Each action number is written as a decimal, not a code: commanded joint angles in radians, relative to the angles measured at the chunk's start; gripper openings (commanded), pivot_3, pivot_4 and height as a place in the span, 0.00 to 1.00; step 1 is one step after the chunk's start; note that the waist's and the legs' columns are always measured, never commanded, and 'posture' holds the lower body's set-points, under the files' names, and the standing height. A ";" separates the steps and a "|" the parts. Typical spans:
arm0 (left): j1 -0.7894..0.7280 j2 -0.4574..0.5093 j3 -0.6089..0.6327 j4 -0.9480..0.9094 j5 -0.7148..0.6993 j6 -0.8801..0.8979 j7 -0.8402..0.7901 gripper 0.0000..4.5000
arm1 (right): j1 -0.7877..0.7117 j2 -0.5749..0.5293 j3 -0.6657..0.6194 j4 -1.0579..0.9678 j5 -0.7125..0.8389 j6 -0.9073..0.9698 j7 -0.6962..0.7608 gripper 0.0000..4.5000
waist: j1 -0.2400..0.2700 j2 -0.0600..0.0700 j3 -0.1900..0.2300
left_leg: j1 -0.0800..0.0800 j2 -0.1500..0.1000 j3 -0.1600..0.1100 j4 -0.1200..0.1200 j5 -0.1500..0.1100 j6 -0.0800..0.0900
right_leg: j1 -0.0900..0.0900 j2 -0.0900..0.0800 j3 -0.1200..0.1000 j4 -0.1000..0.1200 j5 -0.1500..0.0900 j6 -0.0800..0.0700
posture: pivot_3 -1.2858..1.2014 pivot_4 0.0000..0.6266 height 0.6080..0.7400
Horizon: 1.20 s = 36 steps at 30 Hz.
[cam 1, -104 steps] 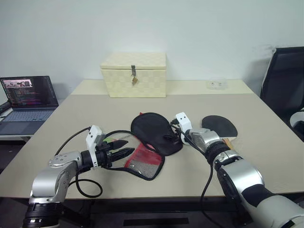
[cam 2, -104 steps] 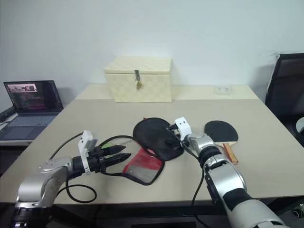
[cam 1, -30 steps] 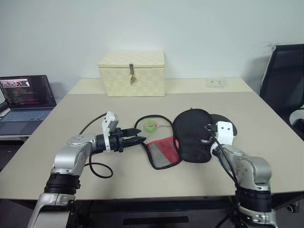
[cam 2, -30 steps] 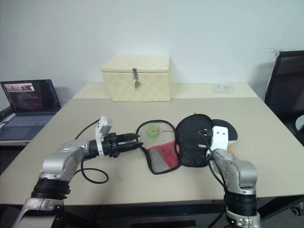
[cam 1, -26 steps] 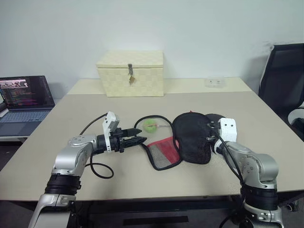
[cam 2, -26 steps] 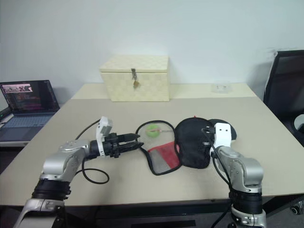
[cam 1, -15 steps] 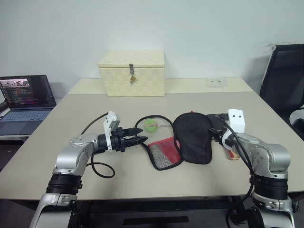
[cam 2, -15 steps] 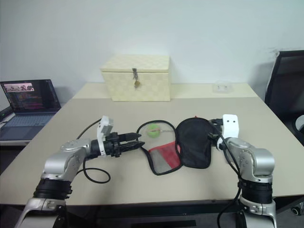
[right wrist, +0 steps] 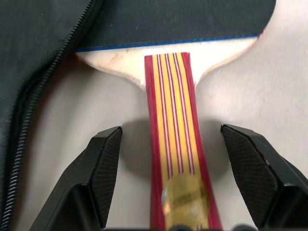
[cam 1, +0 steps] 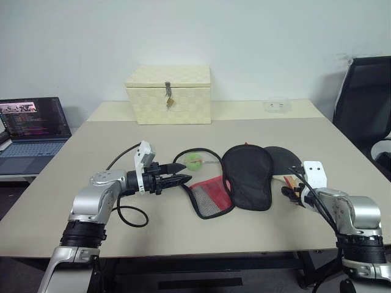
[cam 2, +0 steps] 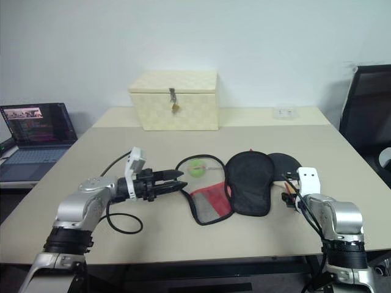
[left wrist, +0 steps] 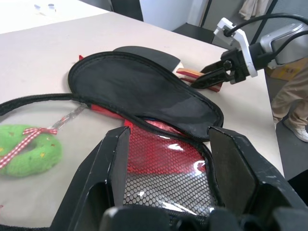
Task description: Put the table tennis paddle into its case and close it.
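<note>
**Right fingers astride the paddle handle, left fingers spread over the case's mesh flap**

Right gripper [right wrist: 171, 185] reaching forward and angled down toward the table [cam 1: 165, 238], fingers [right wrist: 107, 166] wide apart. Between them, untouched on either side, the striped handle of the table tennis paddle [right wrist: 173, 144], lying flat, with its black blade just beyond the fingertips. Beside the blade, overlapping its edge, the black flap of the case [cam 1: 247, 177].

Left gripper [cam 1: 177, 180] held level, forearm bent in across the front of the body and pointing toward the right arm. Fingers [left wrist: 115, 168] apart, nothing clamped; red mesh panel of the open case framed between them, whether touched cannot be told. Beside the left fingertips, inside the zip's loop, a small green toy [cam 1: 193, 161].
</note>
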State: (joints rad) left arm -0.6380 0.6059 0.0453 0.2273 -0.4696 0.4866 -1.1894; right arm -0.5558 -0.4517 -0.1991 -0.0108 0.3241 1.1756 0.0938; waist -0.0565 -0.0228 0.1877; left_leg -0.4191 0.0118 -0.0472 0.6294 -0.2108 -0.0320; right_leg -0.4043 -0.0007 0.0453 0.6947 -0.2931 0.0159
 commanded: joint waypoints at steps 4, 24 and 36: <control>-0.016 0.001 0.008 -0.039 -0.005 -0.016 0.004 0.62 | -0.071 -0.020 0.072 0.150 -0.087 -0.153 0.040 0.80 | -0.001 0.000 0.000 | 0.001 0.000 0.001 0.000 0.000 0.000 | 0.000 0.000 0.001 0.001 0.000 0.000 | 0.52 0.24 1.00; 0.041 0.041 0.053 -0.075 -0.027 0.004 0.018 0.62 | -0.171 -0.023 -0.039 -0.003 -0.133 -0.168 -0.090 0.24 | 0.000 0.001 0.001 | -0.001 0.000 0.000 0.000 0.000 0.000 | -0.001 -0.001 0.001 0.001 0.000 0.000 | 0.52 0.24 1.00; 0.068 0.129 0.097 -0.083 -0.085 0.008 -0.087 0.62 | -0.204 0.461 -0.077 -0.321 -0.059 0.227 -0.217 0.24 | 0.004 0.002 0.001 | 0.000 0.002 -0.004 -0.001 0.000 0.000 | -0.002 0.000 -0.002 0.003 -0.002 -0.003 | 0.52 0.24 1.00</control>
State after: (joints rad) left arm -0.5646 0.7165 0.1169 0.1825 -0.5335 0.4957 -1.2587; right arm -0.7376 0.0030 -0.2813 -0.2815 0.2754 1.4275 -0.1104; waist -0.0524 -0.0209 0.1886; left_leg -0.4200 0.0120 -0.0506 0.6287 -0.2107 -0.0321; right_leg -0.4058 -0.0015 0.0430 0.6970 -0.2951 0.0130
